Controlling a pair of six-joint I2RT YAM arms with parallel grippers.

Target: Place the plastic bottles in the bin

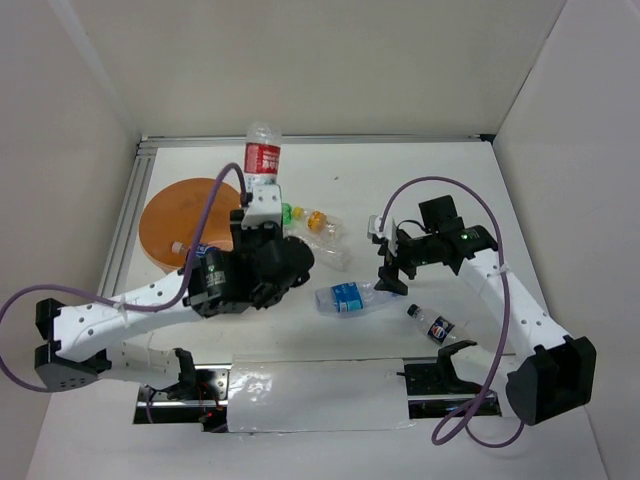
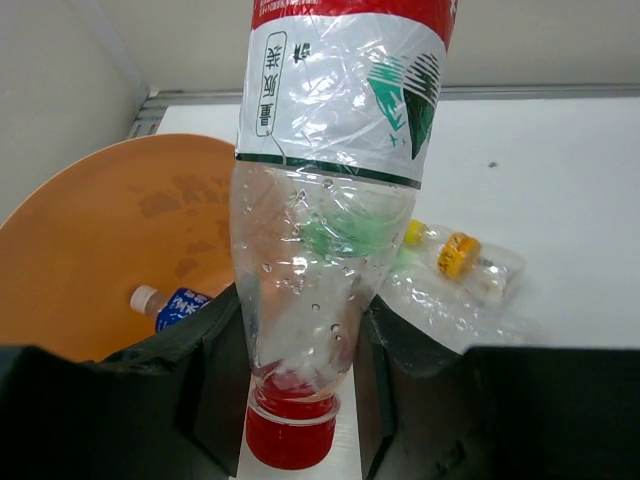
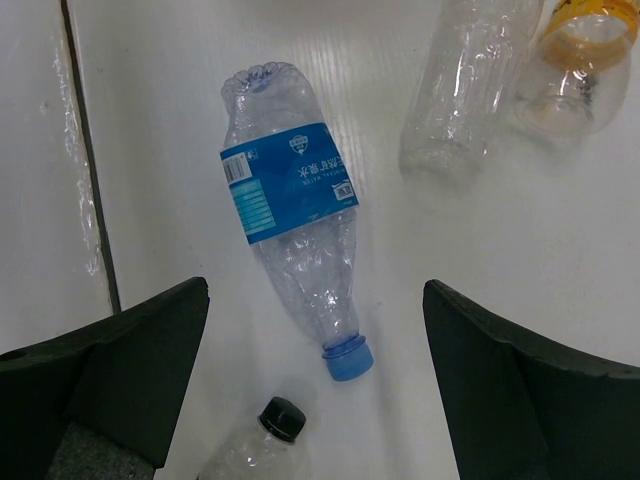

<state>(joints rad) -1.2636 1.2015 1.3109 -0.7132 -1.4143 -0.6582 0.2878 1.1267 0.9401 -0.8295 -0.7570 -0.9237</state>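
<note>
My left gripper (image 1: 262, 205) is shut on a clear bottle with a red label (image 1: 262, 158), held cap-down beside the right rim of the orange bin (image 1: 175, 215). In the left wrist view the fingers (image 2: 215, 370) clamp the bottle (image 2: 320, 250) just above its red cap, and the bin (image 2: 100, 240) lies to the left with a blue-labelled bottle (image 2: 170, 303) inside. My right gripper (image 1: 388, 270) is open and empty above a blue-labelled bottle (image 1: 350, 298) lying on the table. In the right wrist view that bottle (image 3: 295, 200) lies between the open jaws.
A dark-capped bottle (image 1: 435, 325) lies near the right arm, and shows in the right wrist view (image 3: 265, 440). A green bottle (image 1: 290, 212), an orange-capped bottle (image 1: 320, 222) and a clear bottle (image 1: 335, 255) lie mid-table. White walls enclose the table.
</note>
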